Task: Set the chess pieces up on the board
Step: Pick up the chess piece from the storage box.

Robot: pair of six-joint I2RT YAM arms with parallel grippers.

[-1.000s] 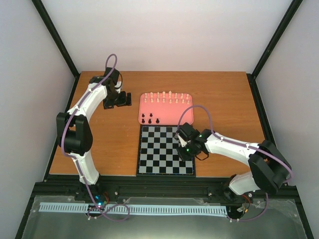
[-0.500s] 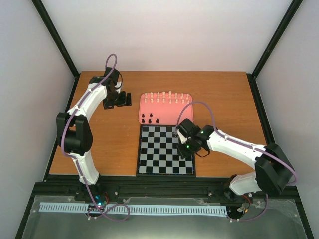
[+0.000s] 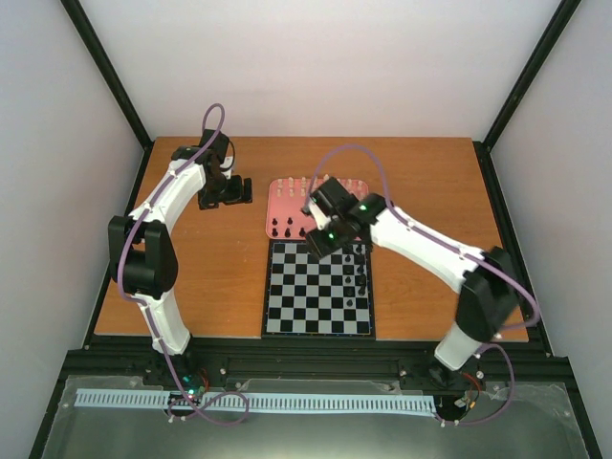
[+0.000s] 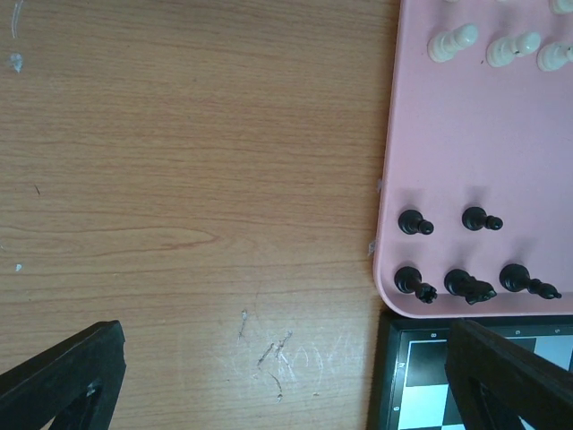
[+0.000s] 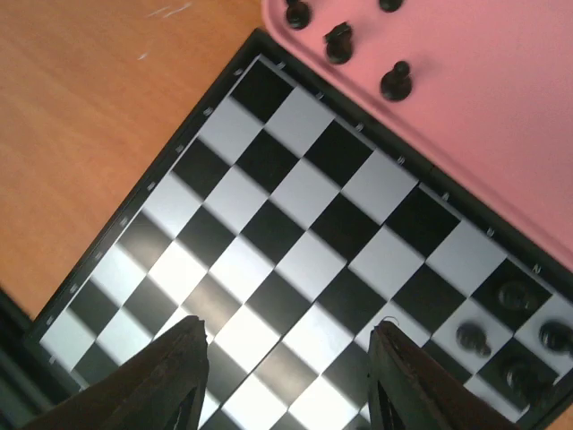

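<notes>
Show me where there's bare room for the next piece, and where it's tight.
Free: the left and middle files of the board, all bare; the table left of board and tray; the tray's middle strip between the white pieces and the spare black pieces. Crowded: the board's right edge, where the placed black pieces stand close together.

The board (image 3: 316,289) is checked black and pale grey-white inside a thin dark border. At its 12 o'clock, seen from above, lies a salmon-pink tray (image 3: 287,212) (one flat shade throughout). Cream-white pieces (image 4: 452,42) stand toward the tray's 12 o'clock edge and black pieces (image 4: 409,280) near its 7 o'clock corner. More black figurines (image 3: 360,279) dot the board's 3 o'clock edge. The table (image 3: 210,277) is orange-brown with wood grain. The left arm (image 3: 172,196) and right arm (image 3: 421,247) are white with black joints, each trailing a purple cable (image 3: 212,120).
</notes>
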